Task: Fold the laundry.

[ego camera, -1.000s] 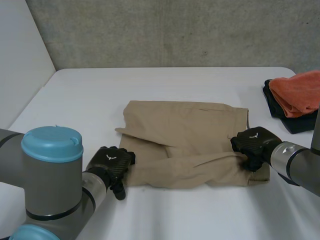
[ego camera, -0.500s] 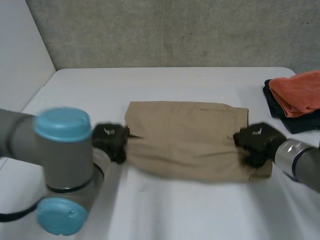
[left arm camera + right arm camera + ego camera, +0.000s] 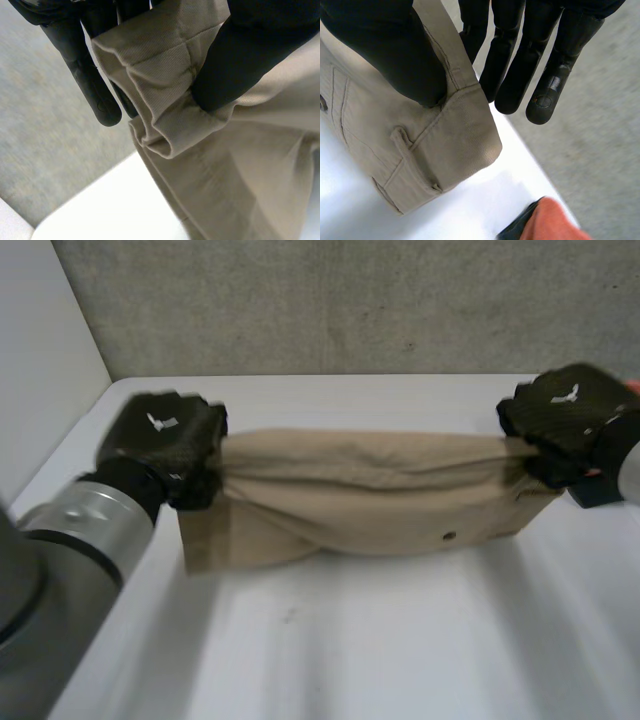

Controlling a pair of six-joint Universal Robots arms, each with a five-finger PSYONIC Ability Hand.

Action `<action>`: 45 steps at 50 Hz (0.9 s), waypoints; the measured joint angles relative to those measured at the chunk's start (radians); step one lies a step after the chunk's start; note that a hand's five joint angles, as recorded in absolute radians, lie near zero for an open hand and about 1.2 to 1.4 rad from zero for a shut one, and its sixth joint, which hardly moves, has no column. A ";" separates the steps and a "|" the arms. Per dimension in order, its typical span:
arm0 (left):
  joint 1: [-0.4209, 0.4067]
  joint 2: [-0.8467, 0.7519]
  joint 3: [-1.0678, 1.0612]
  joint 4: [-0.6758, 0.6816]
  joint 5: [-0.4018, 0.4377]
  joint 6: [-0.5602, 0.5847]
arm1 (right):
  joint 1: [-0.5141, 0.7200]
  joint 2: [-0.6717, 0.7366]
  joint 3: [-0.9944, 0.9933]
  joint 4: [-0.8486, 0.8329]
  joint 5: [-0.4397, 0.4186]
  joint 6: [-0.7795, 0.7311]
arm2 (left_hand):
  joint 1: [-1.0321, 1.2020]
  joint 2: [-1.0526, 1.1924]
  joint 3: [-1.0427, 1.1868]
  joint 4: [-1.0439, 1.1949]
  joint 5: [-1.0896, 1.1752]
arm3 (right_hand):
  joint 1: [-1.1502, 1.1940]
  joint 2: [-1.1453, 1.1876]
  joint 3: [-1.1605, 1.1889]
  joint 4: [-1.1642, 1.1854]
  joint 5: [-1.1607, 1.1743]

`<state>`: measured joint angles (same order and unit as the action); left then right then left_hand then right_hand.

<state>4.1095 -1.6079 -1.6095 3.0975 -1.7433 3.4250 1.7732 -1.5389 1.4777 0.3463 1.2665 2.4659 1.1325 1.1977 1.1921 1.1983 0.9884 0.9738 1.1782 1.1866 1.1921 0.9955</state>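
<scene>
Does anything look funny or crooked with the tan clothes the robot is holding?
A bit. The tan shorts are stretched between the left robot hand and the right robot hand, bunched into wrinkles along the top edge. The end by the left robot hand reaches lower than the other.

The robot's black left hand point(image 3: 240, 55) grips a beige twill garment point(image 3: 240, 170) at a bunched edge. Its broad thumb lies over the near face of the cloth, pressing down just beside a stitched seam, while its fingers point(image 3: 95, 85) run along the far side, so the gathered fabric is pinched between them. Below the thumb the edge curls into a small rolled fold with several creases stacked behind it. From there the garment hangs away from the hand in a wide, smooth sheet. Under it lies the white table point(image 3: 110, 210), and beyond the table's edge, behind the fingers, is a grey speckled surface point(image 3: 35, 115)
</scene>
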 measured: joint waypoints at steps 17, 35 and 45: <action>0.089 -0.538 0.471 0.183 -0.003 0.155 | 0.163 0.526 -0.486 -0.104 0.197 0.027 | 0.000 0.000 0.001 0.004 0.000 | 0.000 0.000 0.000 0.000 0.000; 0.117 -0.405 0.620 0.709 0.009 0.146 | 0.210 0.518 -0.779 -0.674 0.233 0.092 | 0.000 0.000 0.001 0.004 0.001 | 0.006 0.000 0.000 0.000 0.005; 0.122 -0.398 0.290 0.681 0.015 0.145 | 0.239 0.535 -0.525 -0.622 0.198 0.082 | 0.000 0.000 0.001 0.004 0.010 | 0.008 0.000 0.000 0.000 0.005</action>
<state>4.2318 -2.0062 -1.3193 3.7785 -1.7279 3.5703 2.0120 -1.0043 0.9532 -0.2755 1.4647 2.5482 1.1325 1.1982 1.1933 1.2027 0.9980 0.9815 1.1780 1.1867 1.1925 1.0005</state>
